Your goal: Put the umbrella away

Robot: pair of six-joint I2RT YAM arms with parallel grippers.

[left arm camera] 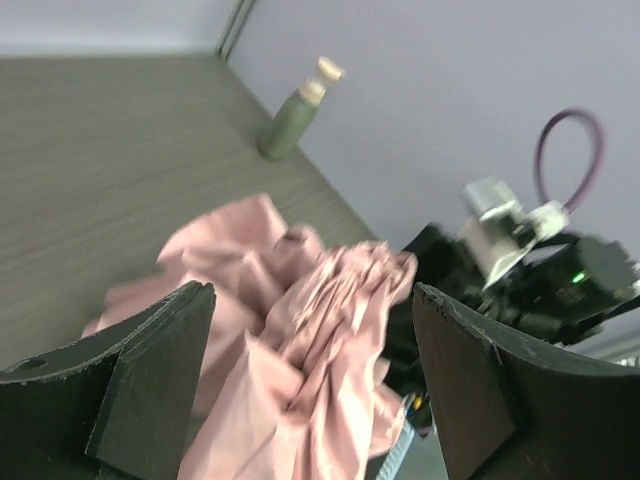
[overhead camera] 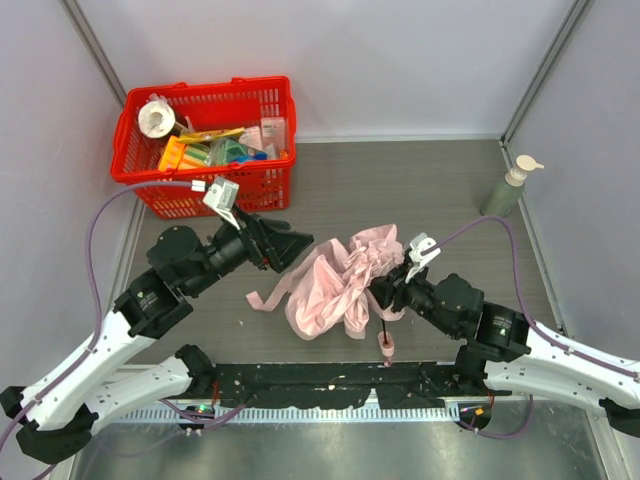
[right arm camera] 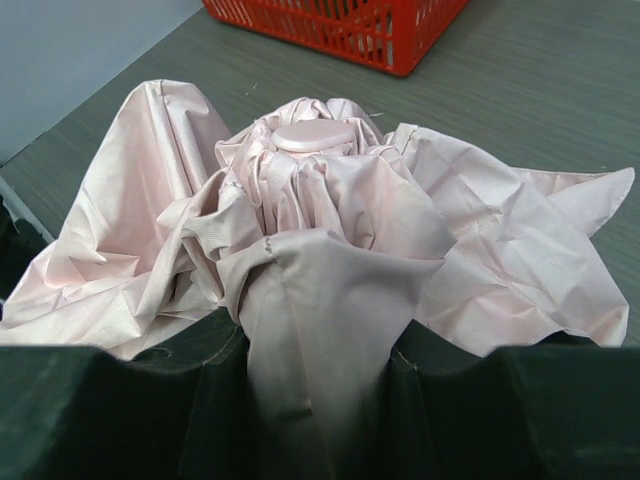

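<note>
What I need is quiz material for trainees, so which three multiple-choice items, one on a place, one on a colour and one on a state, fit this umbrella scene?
1. Where does the red basket stand?
A. At the far left of the table
B. At the near right edge
C. Under the umbrella

2. What colour is the fabric of the umbrella?
A. Blue
B. Black
C. Pale pink

3. In what state is the right gripper?
A. Wide open, holding nothing
B. Shut on the umbrella
C. Shut on the basket's rim

Answers: 1 A, since the top view shows the basket in the far left corner. 2 C, since all three views show pale pink cloth. 3 B, since the right wrist view shows fabric pinched between its jaws.
</note>
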